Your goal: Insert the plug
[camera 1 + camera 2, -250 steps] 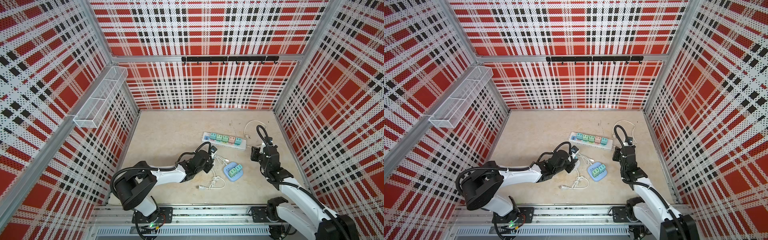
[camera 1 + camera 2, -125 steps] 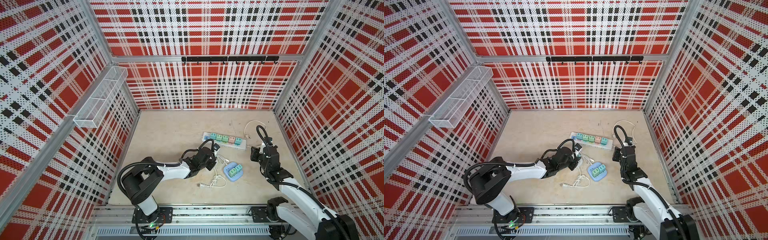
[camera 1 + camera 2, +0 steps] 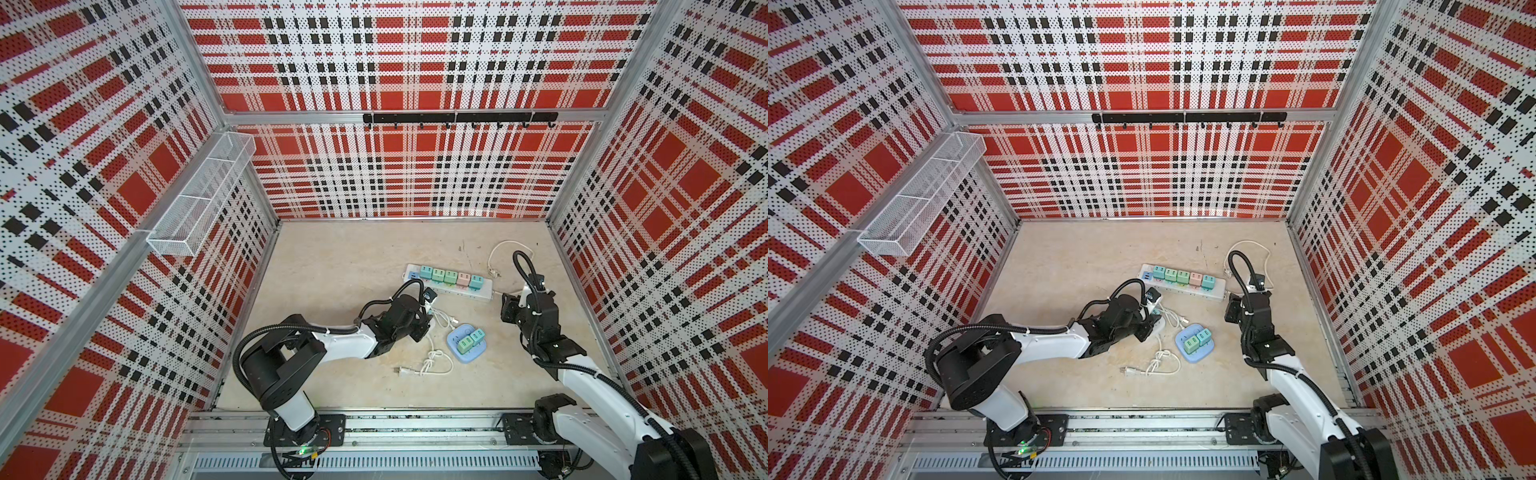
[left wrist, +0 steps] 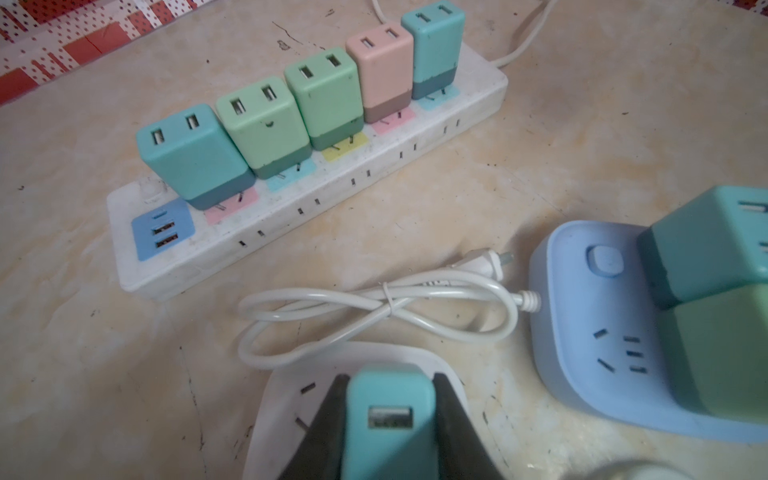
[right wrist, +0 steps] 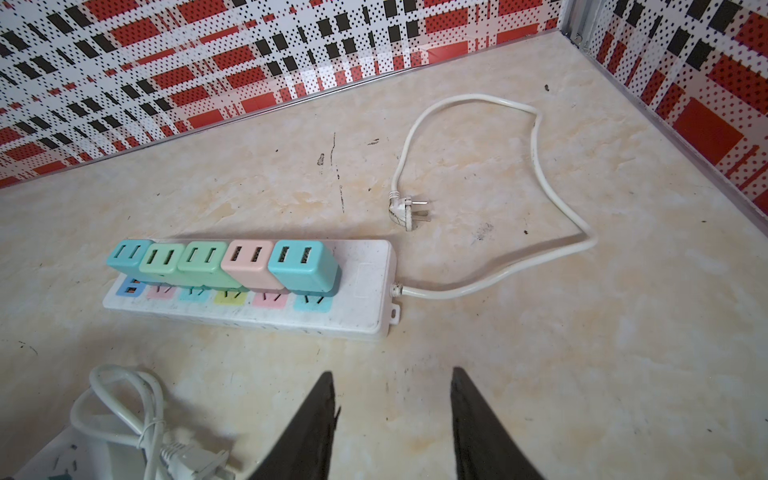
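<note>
**Left gripper (image 4: pixel 388 376) clenching a teal USB charger plug (image 4: pixel 388 419) over the white socket board (image 4: pixel 286 399)**

Left gripper fingers are pressing both flanks of the teal USB charger plug, which is standing USB port up over the white socket board near the middle of the tabletop (image 3: pixel 332 270). Whether its prongs are sitting in a socket cannot be told.

A blue socket block (image 4: pixel 582 332) is lying just beside the board, toward the right edge. It is carrying a teal charger (image 4: pixel 706 241) and a green charger (image 4: pixel 727 353) side by side. Its tied white cord (image 4: pixel 374 307) is lying between the board and the long white power strip (image 4: pixel 478 89). That strip is lying further toward the back edge and is carrying five chargers in a row: teal, green, green, pink, teal.

The right gripper (image 5: pixel 391 372) is hovering released near the right edge, just beside the strip's cord end. Its jaws are standing apart with only bare tabletop between them. The strip's own cord (image 5: pixel 536 166) is looping toward the back right corner, with its wall plug (image 5: pixel 409 212) lying loose behind the strip.
</note>
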Available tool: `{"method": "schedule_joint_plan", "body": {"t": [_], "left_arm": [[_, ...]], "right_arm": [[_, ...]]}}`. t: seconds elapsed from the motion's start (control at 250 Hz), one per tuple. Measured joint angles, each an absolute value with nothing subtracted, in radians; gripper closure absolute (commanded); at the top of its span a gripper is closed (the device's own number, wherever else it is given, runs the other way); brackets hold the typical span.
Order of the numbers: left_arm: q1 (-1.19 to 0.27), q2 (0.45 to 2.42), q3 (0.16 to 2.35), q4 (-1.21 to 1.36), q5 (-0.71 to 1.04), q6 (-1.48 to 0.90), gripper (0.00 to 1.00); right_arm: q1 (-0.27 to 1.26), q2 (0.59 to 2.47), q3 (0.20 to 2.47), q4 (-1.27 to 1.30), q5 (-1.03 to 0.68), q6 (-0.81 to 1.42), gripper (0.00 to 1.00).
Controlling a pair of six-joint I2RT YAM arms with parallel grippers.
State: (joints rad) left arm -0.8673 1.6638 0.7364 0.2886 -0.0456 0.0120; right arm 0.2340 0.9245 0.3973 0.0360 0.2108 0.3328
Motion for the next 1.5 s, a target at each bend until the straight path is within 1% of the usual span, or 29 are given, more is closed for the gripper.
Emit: {"method": "schedule_joint_plan", "body": {"t": [0.168,0.228,0.252,0.3,0.348,0.392,0.42,0.456,0.488,0.492,0.496,0.5,0.504,0.508,0.512,0.52,0.648,0.748,0.912,1.045,1.137,1.253,1.317,1.401,1.501], "left_arm": [[-0.865,1.677,0.748,0.282,-0.039,0.012,1.00],[-0.864,1.677,0.747,0.281,-0.038,0.012,1.00],[-0.864,1.677,0.747,0.281,-0.038,0.012,1.00],[-0.864,1.676,0.747,0.281,-0.038,0.012,1.00],[-0.863,1.675,0.747,0.280,-0.035,0.011,0.96],[-0.862,1.671,0.747,0.280,-0.031,0.011,0.89],[-0.860,1.668,0.747,0.280,-0.028,0.011,0.81],[-0.857,1.663,0.747,0.273,-0.023,0.010,0.63],[-0.856,1.658,0.748,0.263,-0.020,0.012,0.47],[-0.856,1.658,0.748,0.262,-0.020,0.012,0.42],[-0.856,1.658,0.748,0.260,-0.019,0.011,0.35],[-0.855,1.657,0.748,0.259,-0.019,0.011,0.25],[-0.855,1.657,0.748,0.255,-0.018,0.011,0.12],[-0.855,1.656,0.748,0.253,-0.018,0.010,0.06],[-0.855,1.655,0.748,0.249,-0.017,0.009,0.03],[-0.854,1.654,0.749,0.244,-0.014,0.009,0.00],[-0.843,1.640,0.744,0.143,0.007,0.006,0.01],[-0.822,1.570,0.739,0.089,0.031,0.006,0.01],[-0.757,1.298,0.722,0.075,0.048,0.002,0.01],[-0.628,1.039,0.635,0.128,0.035,-0.015,0.01],[-0.473,0.900,0.519,0.171,0.017,-0.043,0.01],[-0.269,0.790,0.362,0.210,0.010,-0.082,0.01],[-0.181,0.774,0.295,0.248,0.000,-0.103,0.01],[-0.078,0.794,0.260,0.263,0.007,-0.139,0.00],[-0.016,0.831,0.253,0.319,-0.006,-0.144,0.00]], "right_arm": [[0.234,0.929,0.397,0.041,0.210,0.332,0.53],[0.234,0.929,0.397,0.043,0.210,0.333,0.50],[0.234,0.929,0.397,0.044,0.210,0.333,0.46],[0.234,0.929,0.397,0.045,0.208,0.331,0.36],[0.234,0.929,0.397,0.048,0.206,0.324,0.26],[0.234,0.926,0.397,0.049,0.203,0.332,0.16],[0.234,0.921,0.397,0.047,0.202,0.327,0.10],[0.234,0.911,0.398,0.042,0.202,0.332,0.00],[0.234,0.899,0.398,0.036,0.204,0.329,0.00],[0.234,0.897,0.398,0.035,0.204,0.333,0.00],[0.234,0.895,0.398,0.034,0.204,0.334,0.00],[0.234,0.893,0.399,0.033,0.204,0.331,0.00],[0.234,0.892,0.399,0.032,0.204,0.327,0.00],[0.234,0.889,0.400,0.029,0.204,0.323,0.00],[0.234,0.887,0.400,0.028,0.205,0.323,0.00],[0.234,0.883,0.401,0.026,0.207,0.326,0.00],[0.234,0.813,0.432,-0.014,0.233,0.339,0.00],[0.234,0.766,0.447,-0.011,0.284,0.361,0.00],[0.234,0.746,0.447,-0.015,0.347,0.366,0.00],[0.233,0.779,0.449,0.012,0.382,0.295,0.00],[0.233,0.830,0.440,0.088,0.402,0.209,0.00],[0.227,0.918,0.388,0.277,0.418,0.085,0.00],[0.221,1.007,0.358,0.399,0.421,0.016,0.00],[0.214,1.160,0.332,0.546,0.411,-0.052,0.00],[0.205,1.353,0.311,0.726,0.393,-0.103,0.00]]}}
